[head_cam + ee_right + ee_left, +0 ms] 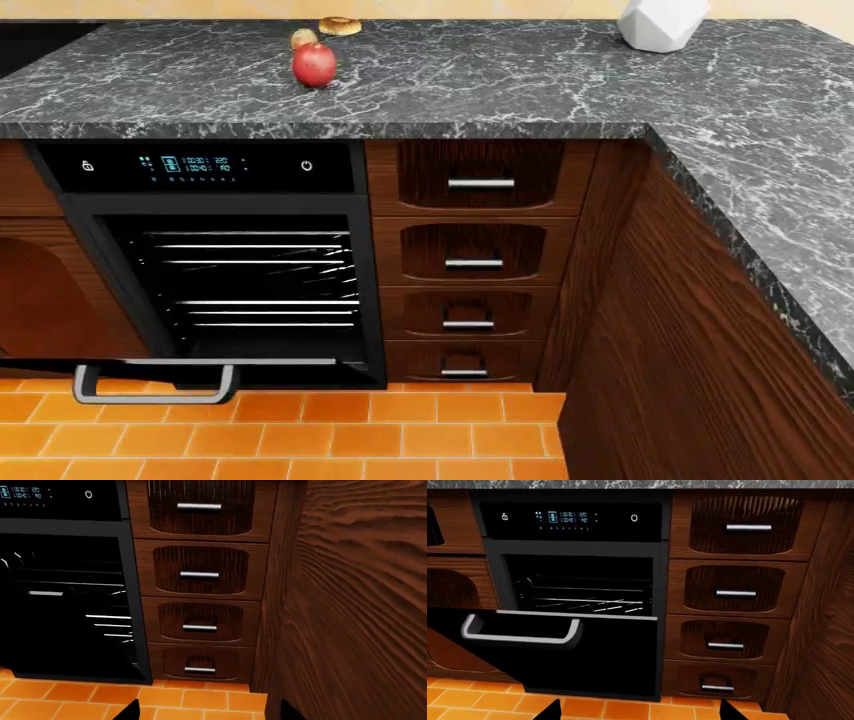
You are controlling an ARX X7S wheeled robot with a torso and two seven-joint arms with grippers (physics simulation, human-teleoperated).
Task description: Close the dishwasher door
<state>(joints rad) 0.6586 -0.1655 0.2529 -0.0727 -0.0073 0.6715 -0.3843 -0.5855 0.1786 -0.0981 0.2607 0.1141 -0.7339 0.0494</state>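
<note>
A dark marble-veined worktop (534,90) wraps an L-shaped corner above brown wooden cabinets (667,330) and four stacked drawers (474,260) with silver handles, over orange floor tiles (334,440).

glossy black panelling fronts the dishwasher (214,165), its control strip (564,517) smooth and glassy with blue-lit figures. the dishwasher door (594,650) is a slick, mirror-dark sheet carrying a satin silver-grey metal bar handle (520,635). thin bright wire racks (254,275) glint inside the dark cavity. beside it, the drawer fronts (474,250) show dark brown wood with a ribbed grain and a low sheen, each with a short brushed metal pull (481,183). the cabinet side (360,605) is wavy-grained brown wood. the countertop (534,90) is polished black stone veined white, and the floor (334,435) is smooth orange tile.
</note>
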